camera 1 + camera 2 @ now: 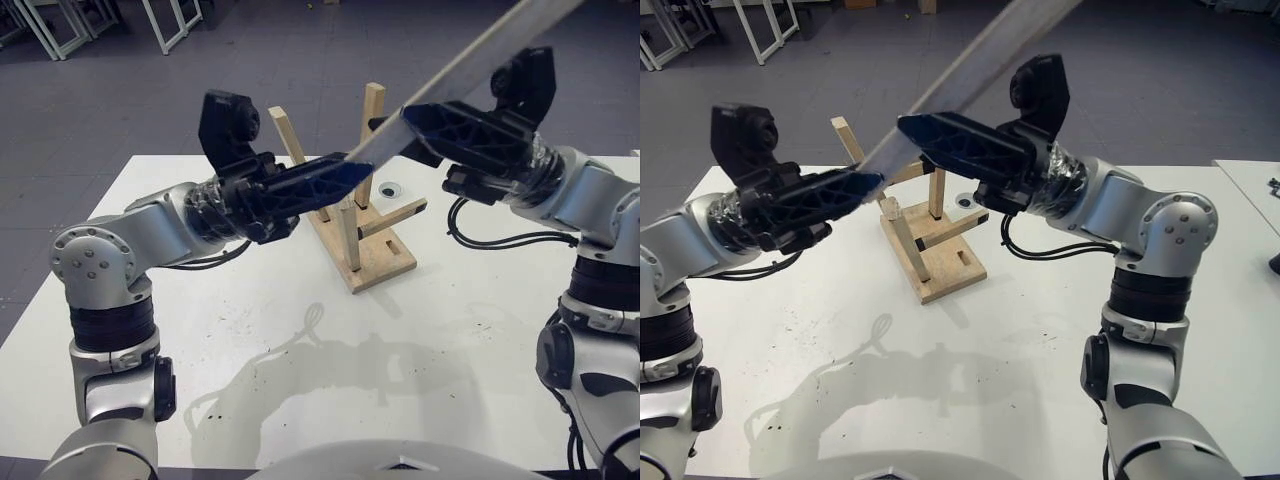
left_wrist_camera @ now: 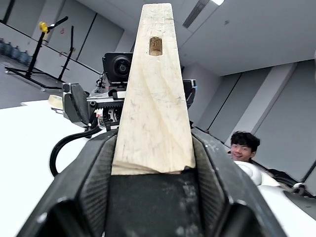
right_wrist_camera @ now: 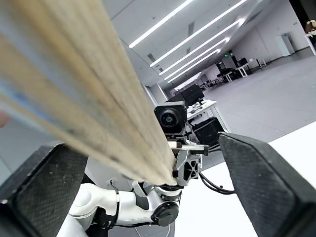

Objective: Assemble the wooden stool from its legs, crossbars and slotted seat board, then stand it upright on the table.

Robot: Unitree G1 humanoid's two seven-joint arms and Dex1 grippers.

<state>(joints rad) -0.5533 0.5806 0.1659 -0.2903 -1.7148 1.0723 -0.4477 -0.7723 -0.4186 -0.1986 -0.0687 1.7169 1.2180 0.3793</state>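
A long wooden slat (image 1: 470, 55) with a peg hole near one end slants up over the table. My left gripper (image 1: 345, 175) is shut on its lower end, and the left wrist view has the slat (image 2: 154, 89) pinched between both fingers. My right gripper (image 1: 405, 118) is open and faces the left one; the slat (image 3: 98, 74) runs lengthwise between its spread fingers. Behind them the slotted seat board (image 1: 378, 258) lies flat on the table. Three legs (image 1: 372, 105) stand up from it, and a crossbar (image 1: 395, 215) sticks out sideways.
The white table (image 1: 300, 330) stretches wide in front of the stool parts. A round cable hole (image 1: 388, 188) sits behind the seat board. Black cables (image 1: 480, 238) lie by my right arm. White frames (image 1: 170, 20) stand on the floor beyond the table.
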